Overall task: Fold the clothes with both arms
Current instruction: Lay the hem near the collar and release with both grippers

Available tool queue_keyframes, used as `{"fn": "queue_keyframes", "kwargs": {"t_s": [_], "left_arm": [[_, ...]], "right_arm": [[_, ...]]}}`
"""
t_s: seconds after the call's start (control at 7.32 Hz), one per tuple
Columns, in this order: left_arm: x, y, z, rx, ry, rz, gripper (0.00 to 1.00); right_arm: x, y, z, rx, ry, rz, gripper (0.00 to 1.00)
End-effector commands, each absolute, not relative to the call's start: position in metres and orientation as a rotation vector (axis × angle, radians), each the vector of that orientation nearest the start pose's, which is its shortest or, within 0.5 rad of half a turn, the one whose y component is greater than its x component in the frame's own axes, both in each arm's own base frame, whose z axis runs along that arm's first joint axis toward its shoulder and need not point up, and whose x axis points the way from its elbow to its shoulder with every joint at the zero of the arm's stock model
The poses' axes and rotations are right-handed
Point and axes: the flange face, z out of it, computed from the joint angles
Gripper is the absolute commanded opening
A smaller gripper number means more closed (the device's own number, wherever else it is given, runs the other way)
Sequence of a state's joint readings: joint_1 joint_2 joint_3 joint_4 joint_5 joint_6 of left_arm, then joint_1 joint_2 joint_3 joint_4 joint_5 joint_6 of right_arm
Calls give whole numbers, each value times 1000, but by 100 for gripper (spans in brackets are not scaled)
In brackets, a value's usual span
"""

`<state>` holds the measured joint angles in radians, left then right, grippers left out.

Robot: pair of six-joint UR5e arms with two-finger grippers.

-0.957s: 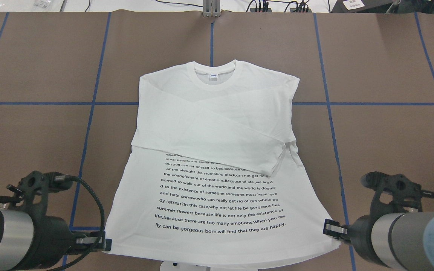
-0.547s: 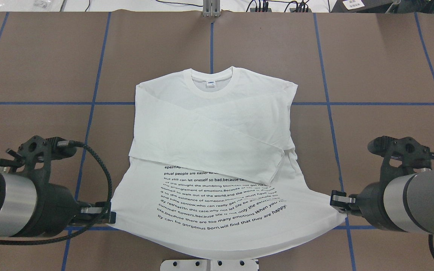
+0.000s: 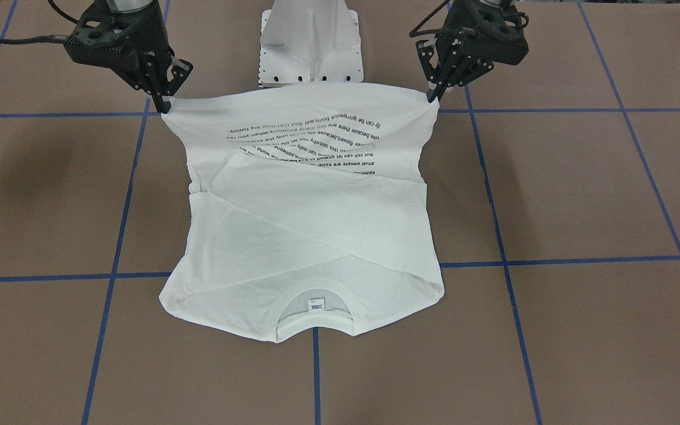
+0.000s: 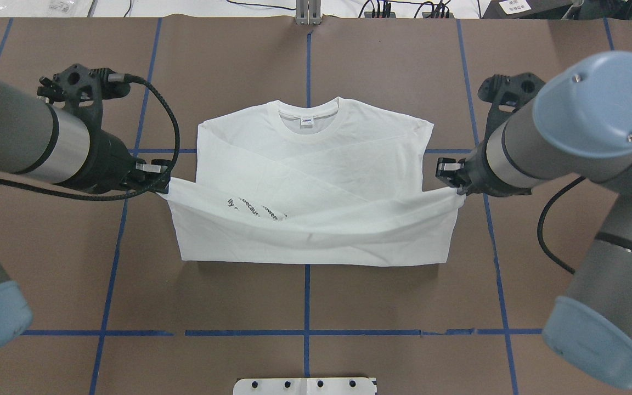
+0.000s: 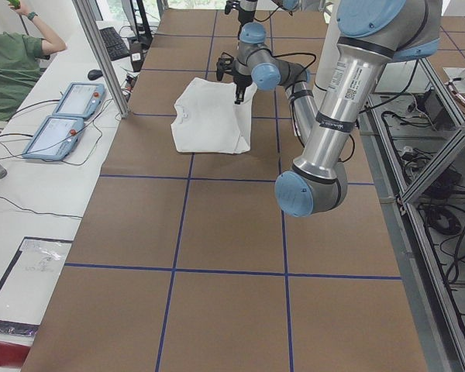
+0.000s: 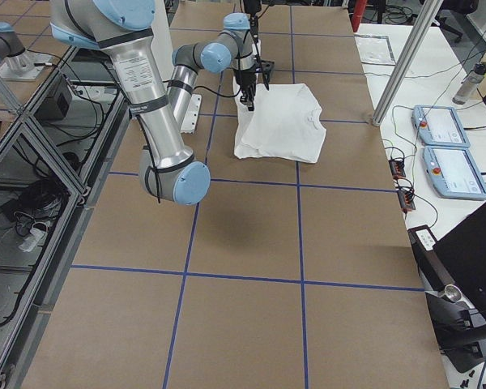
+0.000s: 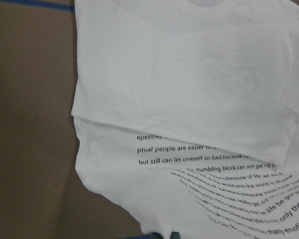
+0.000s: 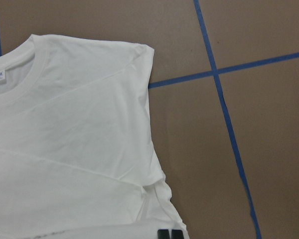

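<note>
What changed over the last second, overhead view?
The left pincer and right pincer lifted the T-shirt's hem and carried it toward the collar, folding it over the printed text, now mostly hidden. Unchanged: both grips shut, sleeves crossed.

The left gripper (image 4: 163, 176) and the right gripper (image 4: 449, 176), each pinching a hem corner of the T-shirt (image 4: 316, 159), have travelled from the near edge of the table (image 4: 404, 296) out level with the shirt's middle. The hem now hangs lifted and sagging between them, doubled over the lower half. The printed text (image 4: 255, 211) was plain before, but from overhead it shows only as a sliver.
</note>
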<state>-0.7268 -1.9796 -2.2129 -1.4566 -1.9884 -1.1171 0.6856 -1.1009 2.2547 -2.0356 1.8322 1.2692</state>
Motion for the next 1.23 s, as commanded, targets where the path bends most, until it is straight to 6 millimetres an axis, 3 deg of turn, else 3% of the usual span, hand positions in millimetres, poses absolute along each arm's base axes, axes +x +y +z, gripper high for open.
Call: {"fn": "queue_keyframes", "kwargs": {"t_s": [0.0, 0.14, 0.27, 0.41, 0.68, 0.96, 1.09], "left_arm": [[333, -454, 200, 199, 910, -60, 0], [351, -477, 205, 217, 862, -83, 0], [370, -501, 220, 236, 829, -77, 0], [387, -521, 244, 250, 797, -68, 0], [421, -556, 280, 273, 796, -72, 0], [446, -581, 310, 278, 801, -70, 0], [449, -584, 314, 277, 799, -69, 0]], "right_arm": [[-313, -466, 197, 132, -667, 242, 0], [-336, -502, 198, 138, -662, 255, 0], [-353, -526, 215, 152, -672, 261, 0], [-368, -549, 238, 152, -662, 271, 0], [-410, -597, 256, 162, -625, 283, 0], [-434, -620, 298, 174, -582, 237, 0], [-441, -625, 311, 178, -588, 233, 0]]}}
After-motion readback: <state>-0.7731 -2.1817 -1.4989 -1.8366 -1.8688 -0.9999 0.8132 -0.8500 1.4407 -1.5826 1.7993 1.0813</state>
